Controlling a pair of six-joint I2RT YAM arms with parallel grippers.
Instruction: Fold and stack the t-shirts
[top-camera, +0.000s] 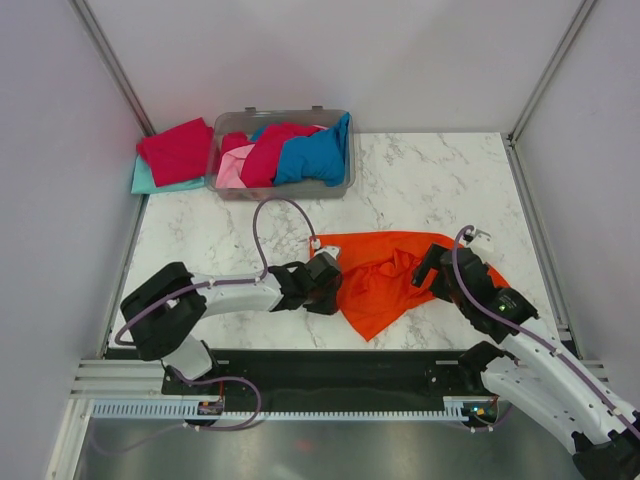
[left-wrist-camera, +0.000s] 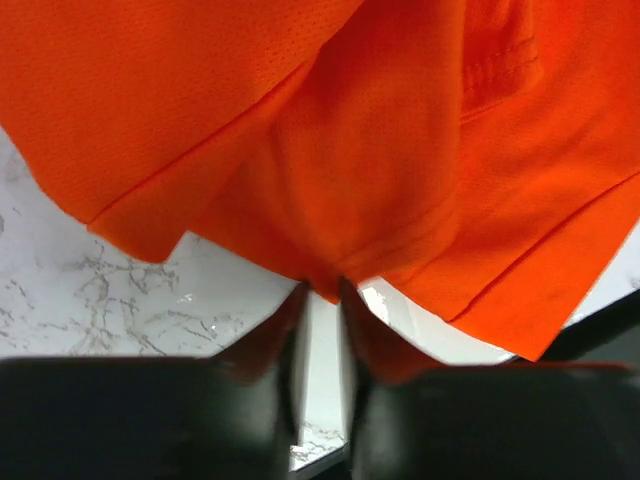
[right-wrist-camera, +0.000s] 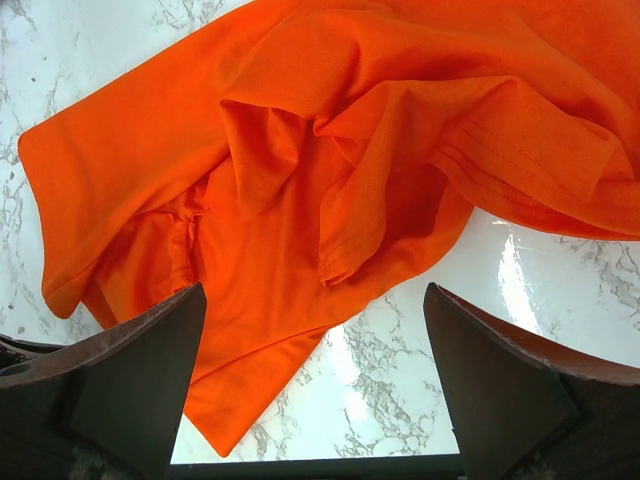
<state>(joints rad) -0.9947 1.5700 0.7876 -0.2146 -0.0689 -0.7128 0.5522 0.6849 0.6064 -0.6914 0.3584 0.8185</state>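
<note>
Left gripper tight, right gripper agape.

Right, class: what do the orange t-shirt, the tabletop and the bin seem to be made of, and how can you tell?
The orange t-shirt: likely synthetic sports mesh, matte; tiny pinholes in the weave. The tabletop: marble or marble-look laminate, glossy; grey veins, light glare. The bin: translucent grey plastic; shirts show through its wall.
</note>
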